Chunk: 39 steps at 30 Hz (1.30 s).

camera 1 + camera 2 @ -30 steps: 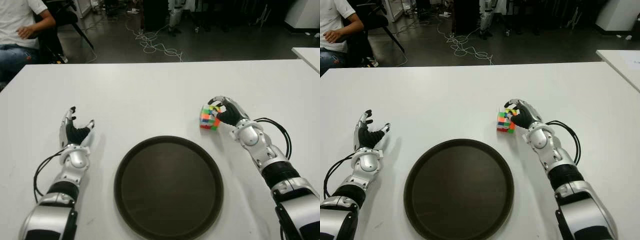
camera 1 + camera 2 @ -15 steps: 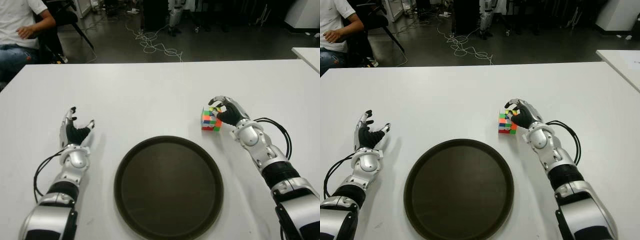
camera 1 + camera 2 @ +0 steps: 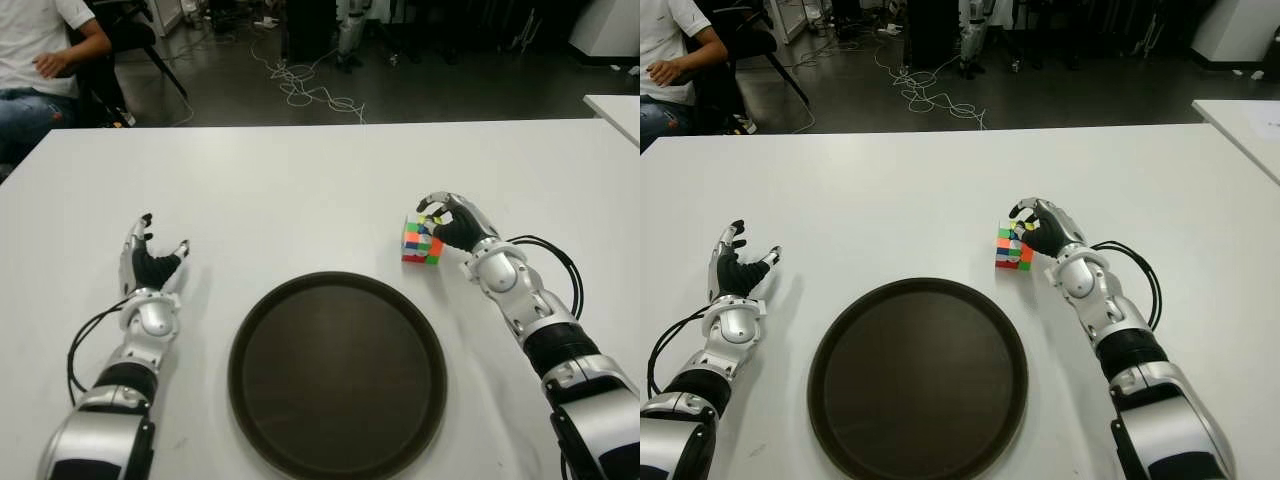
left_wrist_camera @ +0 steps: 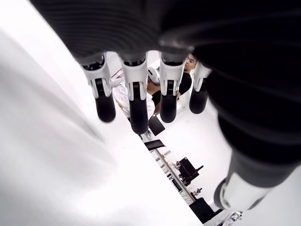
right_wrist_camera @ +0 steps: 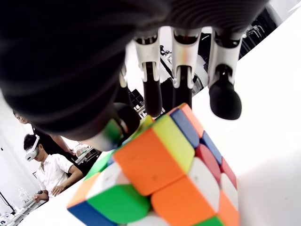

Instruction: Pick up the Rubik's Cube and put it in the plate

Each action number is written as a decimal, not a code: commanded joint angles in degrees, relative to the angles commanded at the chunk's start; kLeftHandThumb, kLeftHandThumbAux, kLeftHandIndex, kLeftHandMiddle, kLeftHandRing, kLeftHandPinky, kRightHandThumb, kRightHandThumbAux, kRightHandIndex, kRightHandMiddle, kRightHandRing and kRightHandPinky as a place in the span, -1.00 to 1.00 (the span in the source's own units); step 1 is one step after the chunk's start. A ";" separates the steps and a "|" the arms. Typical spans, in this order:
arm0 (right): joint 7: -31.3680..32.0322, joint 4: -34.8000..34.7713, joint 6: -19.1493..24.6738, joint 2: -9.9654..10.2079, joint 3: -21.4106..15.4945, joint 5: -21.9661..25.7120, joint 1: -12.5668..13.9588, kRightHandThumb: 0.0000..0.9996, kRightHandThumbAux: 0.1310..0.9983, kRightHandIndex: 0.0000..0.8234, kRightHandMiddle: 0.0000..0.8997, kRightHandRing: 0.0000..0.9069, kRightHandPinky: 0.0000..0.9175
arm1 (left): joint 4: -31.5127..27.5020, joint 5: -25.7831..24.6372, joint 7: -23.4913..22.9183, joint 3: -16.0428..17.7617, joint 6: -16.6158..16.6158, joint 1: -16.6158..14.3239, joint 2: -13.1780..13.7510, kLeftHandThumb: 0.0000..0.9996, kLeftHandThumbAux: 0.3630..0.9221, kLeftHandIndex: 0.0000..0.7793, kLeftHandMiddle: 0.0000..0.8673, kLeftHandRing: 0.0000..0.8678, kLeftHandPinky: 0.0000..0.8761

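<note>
Multicoloured Rubik's Cube (image 3: 421,241) on white desk (image 3: 300,190), just beyond far-right rim of round dark-brown plate (image 3: 337,372). Right hand (image 3: 455,222) curled around cube's right side, fingertips (image 5: 225,99) over top, grasping it. Left hand (image 3: 150,262) left of plate, fingers spread, holding nothing.

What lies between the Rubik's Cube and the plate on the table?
Nothing: in the left eye view only a bare strip of white table separates the Rubik's Cube, at the right hand, from the plate.
</note>
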 joint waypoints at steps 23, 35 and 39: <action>2.28 2.55 -3.17 -1.14 2.32 -1.42 -1.10 -0.95 0.39 -0.97 -0.97 -0.96 -0.93 | 0.34 0.07 0.06 0.02 0.14 -0.05 0.12 -0.67 0.25 -0.74 -0.65 -0.61 -0.52; 1.70 6.27 -6.51 -1.30 2.74 -1.37 -2.23 -1.00 0.35 -1.00 -1.00 -1.00 -1.00 | 0.46 -0.62 -0.02 0.62 -0.54 -0.07 -0.19 -0.61 0.26 -0.75 -0.66 -0.63 -0.58; 1.13 7.26 -7.40 -1.29 2.88 -1.49 -2.53 -1.00 0.32 -1.00 -1.00 -1.00 -1.00 | 0.43 -1.09 -0.71 0.95 -0.98 0.00 -0.26 -0.60 0.26 -0.77 -0.67 -0.62 -0.53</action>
